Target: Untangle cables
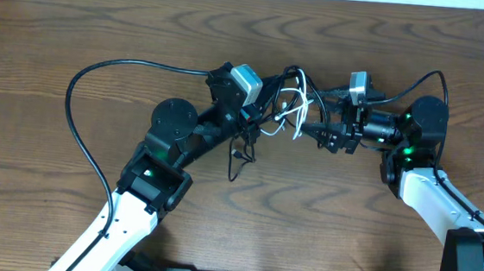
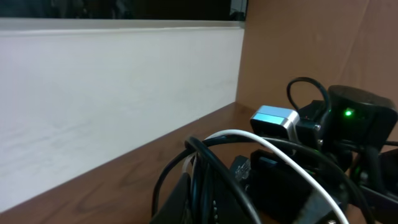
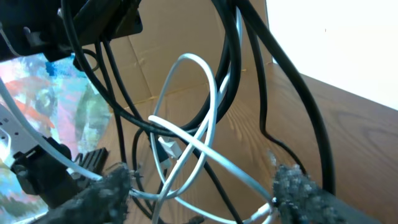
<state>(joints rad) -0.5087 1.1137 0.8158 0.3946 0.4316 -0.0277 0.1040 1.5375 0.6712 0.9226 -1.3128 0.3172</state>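
The cables (image 1: 290, 100) form a raised knot at mid-table between my two grippers: several thin black cords and one white cord (image 1: 289, 115). One black end (image 1: 241, 157) hangs down to the wood. My left gripper (image 1: 252, 115) is shut on a bunch of black cords (image 2: 200, 180), with the white cord (image 2: 249, 134) arching past it. My right gripper (image 1: 308, 129) stands open at the knot's right side. White loops (image 3: 186, 143) and a black cord (image 3: 292, 93) pass between its padded fingertips (image 3: 298, 186); the white cord brushes the right pad.
A thick black robot wire (image 1: 78, 131) loops over the table's left half. The right arm's wrist camera (image 2: 273, 121) sits close to my left gripper. A white wall (image 2: 93, 93) borders the table's far edge, with cardboard (image 3: 180, 37) at one side.
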